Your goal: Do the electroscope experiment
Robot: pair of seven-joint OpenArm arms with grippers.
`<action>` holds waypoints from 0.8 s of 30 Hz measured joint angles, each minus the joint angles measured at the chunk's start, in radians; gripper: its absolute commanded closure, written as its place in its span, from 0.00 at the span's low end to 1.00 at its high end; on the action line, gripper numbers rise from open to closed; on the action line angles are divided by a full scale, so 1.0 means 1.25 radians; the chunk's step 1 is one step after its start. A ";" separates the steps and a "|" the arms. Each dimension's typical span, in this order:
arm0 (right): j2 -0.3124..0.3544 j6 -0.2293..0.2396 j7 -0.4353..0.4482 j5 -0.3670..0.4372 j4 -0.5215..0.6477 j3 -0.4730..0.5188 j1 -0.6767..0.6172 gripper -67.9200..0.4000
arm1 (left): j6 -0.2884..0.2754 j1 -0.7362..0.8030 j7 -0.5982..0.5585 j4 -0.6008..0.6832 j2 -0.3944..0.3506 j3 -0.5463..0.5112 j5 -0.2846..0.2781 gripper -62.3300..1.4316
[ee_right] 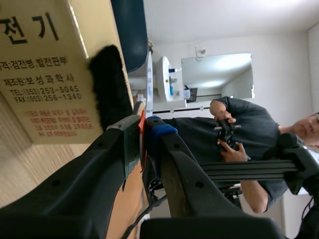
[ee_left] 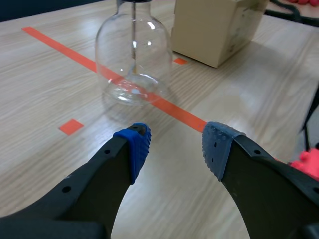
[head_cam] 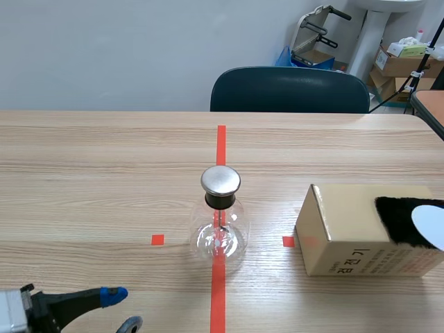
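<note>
We're in a lab-like workroom: taped tabletop (head_cam: 104,159), office chair (head_cam: 290,90) right behind it, cardboard boxes (head_cam: 402,64) stacked beyond that chair.

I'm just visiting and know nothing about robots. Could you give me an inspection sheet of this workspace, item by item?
Surface: wooden table with orange-red tape marks.
Job's things: glass electroscope flask with metal cap, upright on the centre tape line; cardboard box beside it, black fur on top, white disc over the fur.
Clutter: red thing beside the left gripper, too cut off to identify.
Grippers: left gripper open, low, short of the flask; right gripper shut on a thin edge, apparently the white disc.
Cables: black cable near the far boxes.
Surroundings: dark chair, stacked boxes, a person.
</note>
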 measured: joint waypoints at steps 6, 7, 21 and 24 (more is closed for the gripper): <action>0.000 0.000 0.002 -0.015 -0.040 0.006 0.081 0.97 | 0.000 0.077 -0.016 0.126 -0.082 0.000 -0.028 0.55; 0.000 0.000 0.003 -0.029 -0.049 0.010 0.094 0.97 | 0.001 0.085 -0.017 0.146 -0.095 0.000 -0.035 0.55; 0.000 0.000 -0.045 -0.149 -0.167 0.050 0.163 0.97 | 0.003 0.113 0.023 0.284 -0.213 -0.001 -0.100 0.53; 0.000 -0.001 -0.076 -0.180 -0.167 0.050 0.163 0.97 | 0.003 0.113 0.042 0.296 -0.227 -0.001 -0.099 0.48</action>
